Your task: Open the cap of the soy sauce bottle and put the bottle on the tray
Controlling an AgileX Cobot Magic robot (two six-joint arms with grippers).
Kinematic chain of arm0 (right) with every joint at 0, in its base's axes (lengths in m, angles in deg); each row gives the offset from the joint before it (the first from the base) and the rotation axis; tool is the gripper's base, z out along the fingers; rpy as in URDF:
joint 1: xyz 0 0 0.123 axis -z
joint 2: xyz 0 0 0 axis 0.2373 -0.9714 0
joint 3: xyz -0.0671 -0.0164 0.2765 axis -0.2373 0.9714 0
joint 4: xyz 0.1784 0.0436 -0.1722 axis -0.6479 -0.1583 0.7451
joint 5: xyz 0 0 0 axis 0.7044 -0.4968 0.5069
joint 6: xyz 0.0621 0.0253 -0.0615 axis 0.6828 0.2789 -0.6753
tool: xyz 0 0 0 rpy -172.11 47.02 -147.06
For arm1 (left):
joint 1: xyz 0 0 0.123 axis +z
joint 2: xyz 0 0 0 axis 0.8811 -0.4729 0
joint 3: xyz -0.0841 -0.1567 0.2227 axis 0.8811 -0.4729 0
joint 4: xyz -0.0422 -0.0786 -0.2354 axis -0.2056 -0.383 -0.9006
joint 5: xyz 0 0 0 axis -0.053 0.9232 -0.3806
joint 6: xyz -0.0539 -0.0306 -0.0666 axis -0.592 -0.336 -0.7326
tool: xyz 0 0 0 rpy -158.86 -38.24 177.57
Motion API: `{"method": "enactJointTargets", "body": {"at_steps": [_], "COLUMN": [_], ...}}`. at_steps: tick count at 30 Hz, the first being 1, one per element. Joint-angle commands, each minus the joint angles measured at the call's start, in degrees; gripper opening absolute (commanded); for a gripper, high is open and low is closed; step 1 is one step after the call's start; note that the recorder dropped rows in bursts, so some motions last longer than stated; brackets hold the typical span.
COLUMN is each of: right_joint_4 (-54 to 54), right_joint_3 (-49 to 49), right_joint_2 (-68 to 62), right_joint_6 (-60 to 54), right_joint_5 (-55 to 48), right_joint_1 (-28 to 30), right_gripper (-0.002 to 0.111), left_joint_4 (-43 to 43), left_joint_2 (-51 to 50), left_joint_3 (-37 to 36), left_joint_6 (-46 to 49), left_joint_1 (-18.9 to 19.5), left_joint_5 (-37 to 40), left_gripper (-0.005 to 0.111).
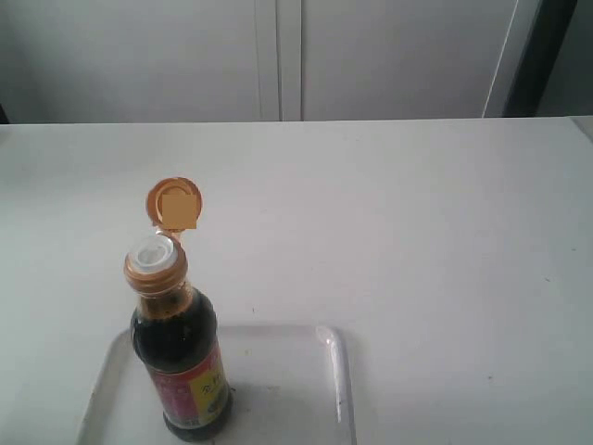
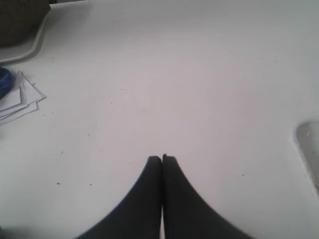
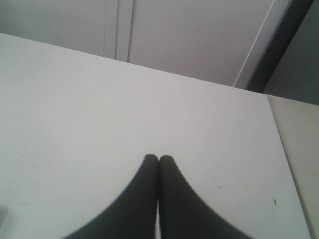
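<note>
The soy sauce bottle (image 1: 181, 357) stands upright on the translucent white tray (image 1: 306, 389) at the front left of the exterior view. Its golden-orange cap (image 1: 173, 203) is flipped back on its hinge, baring the white spout (image 1: 154, 252) in the orange collar. Neither arm shows in the exterior view. My left gripper (image 2: 162, 158) is shut and empty over bare table, with a corner of the tray (image 2: 308, 144) at the edge of its view. Also shut and empty, my right gripper (image 3: 158, 158) hangs over bare table.
Loose white paper slips (image 2: 20, 97) and a blue object (image 2: 4, 82) lie on the table in the left wrist view, near a white curved rim (image 2: 35, 42). White cabinet doors (image 1: 278, 56) stand behind the table's far edge (image 1: 296, 121).
</note>
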Motion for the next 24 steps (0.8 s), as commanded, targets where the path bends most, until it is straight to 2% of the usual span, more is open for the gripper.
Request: {"method": "enactJointTargets", "body": {"at_steps": [1, 24], "right_joint_4": [-0.24, -0.24], "right_joint_3": [0.4, 0.4], "right_joint_2": [0.35, 0.35], "right_joint_6": [-0.24, -0.24], "right_joint_5": [0.47, 0.47], "right_joint_1": [0.16, 0.16], "right_gripper": [0.0, 0.0], "left_joint_4": [-0.98, -0.6], "left_joint_2": [0.23, 0.23], "left_joint_3": [-0.94, -0.94], "left_joint_6": [0.21, -0.25], "left_joint_1": [0.12, 0.12], "left_joint_5": [0.06, -2.53], "left_gripper": [0.0, 0.0]}}
